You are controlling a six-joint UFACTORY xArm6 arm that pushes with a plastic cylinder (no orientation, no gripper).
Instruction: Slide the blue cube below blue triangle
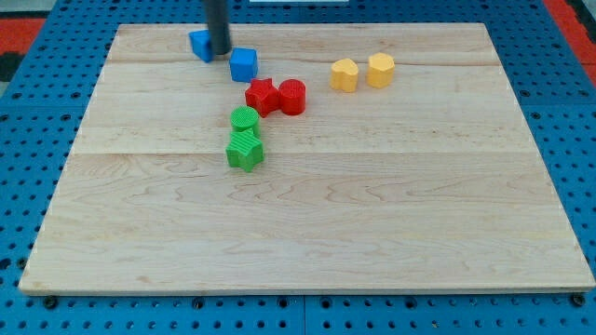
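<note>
While my tip [220, 53] touches blue triangle [199, 44] | blue cube [243, 64] just right (no jaws, grips nothing)

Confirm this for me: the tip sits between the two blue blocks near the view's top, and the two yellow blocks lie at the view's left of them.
Not quite. The camera view shows my tip between the blue triangle and the blue cube near the view's top, as you say. But the two yellow blocks lie to the view's right of them, not the left.
</note>
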